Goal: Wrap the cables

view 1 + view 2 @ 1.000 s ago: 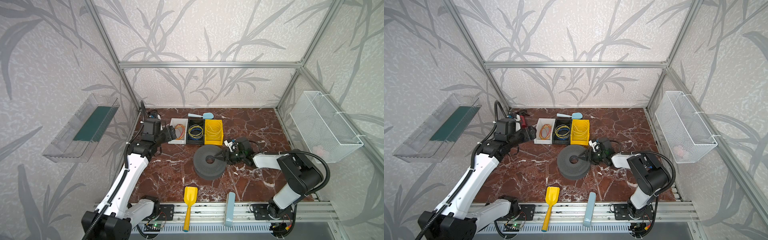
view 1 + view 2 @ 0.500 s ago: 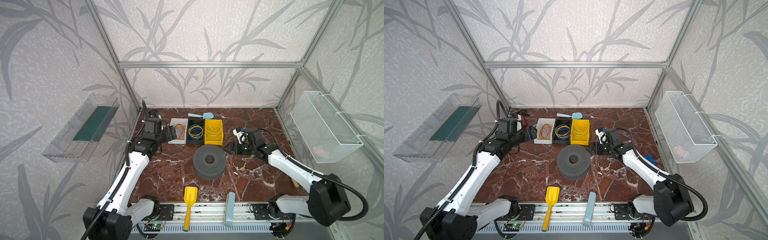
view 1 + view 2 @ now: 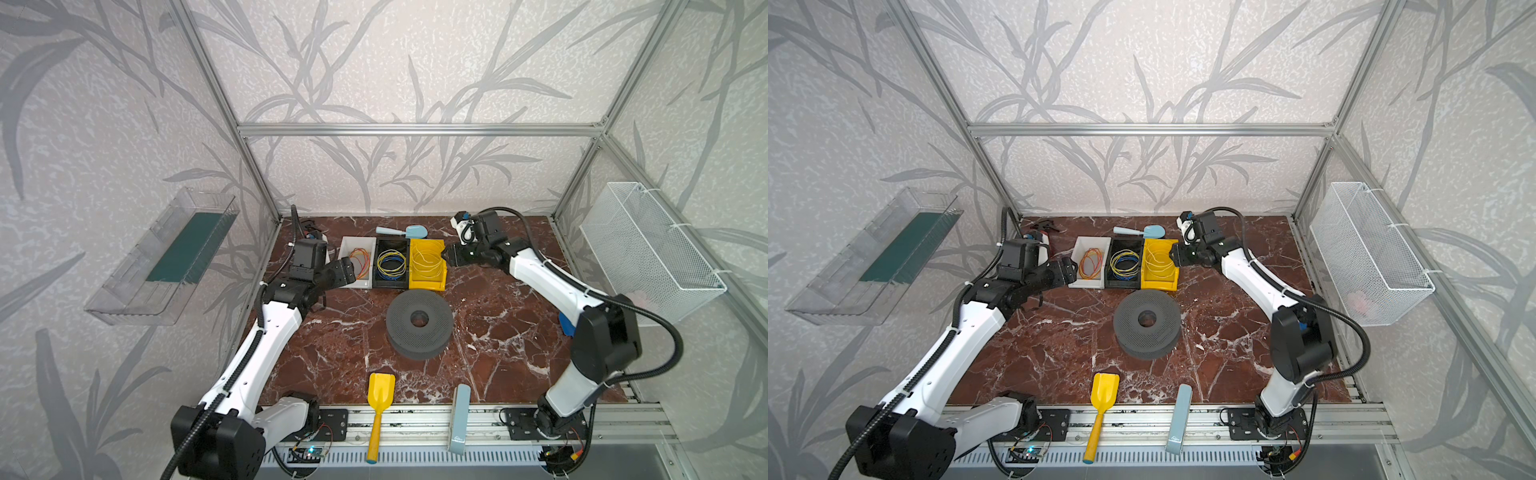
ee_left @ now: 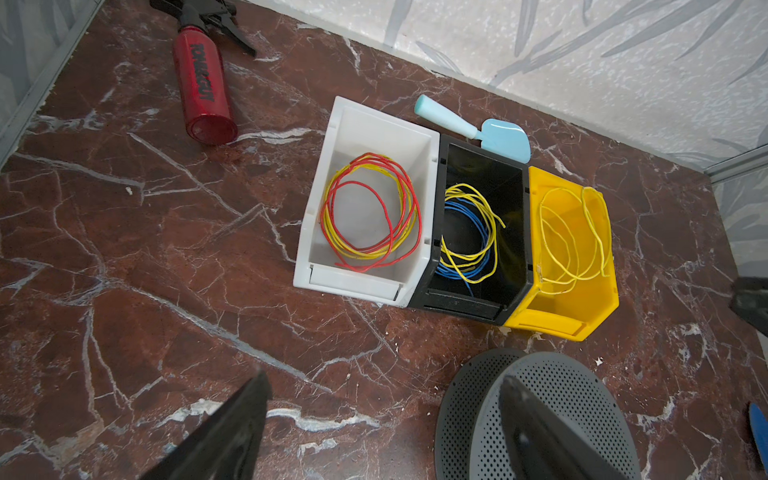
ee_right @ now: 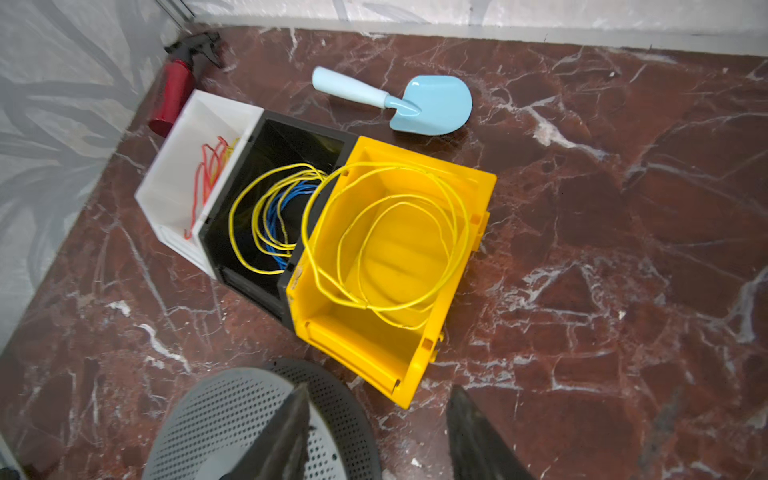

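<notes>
Marble table [image 3: 340, 332]; right jaws now beside yellow bin [image 3: 428, 283]

A row runs between the two grippers: the first bin [image 3: 358, 241] nearest the left gripper [image 3: 347, 269], the middle bin [image 3: 390, 285] next to it, and the end bin [image 3: 428, 285] just beside the right gripper [image 3: 452, 254], with the cable [image 3: 428, 262] coiled inside. A spool [image 3: 419, 322] lies in front of both grippers. A trowel [image 3: 401, 230] lies behind the row, a bottle [image 4: 201, 83] behind the left gripper, and a scoop [image 3: 380, 399] well in front.
</notes>
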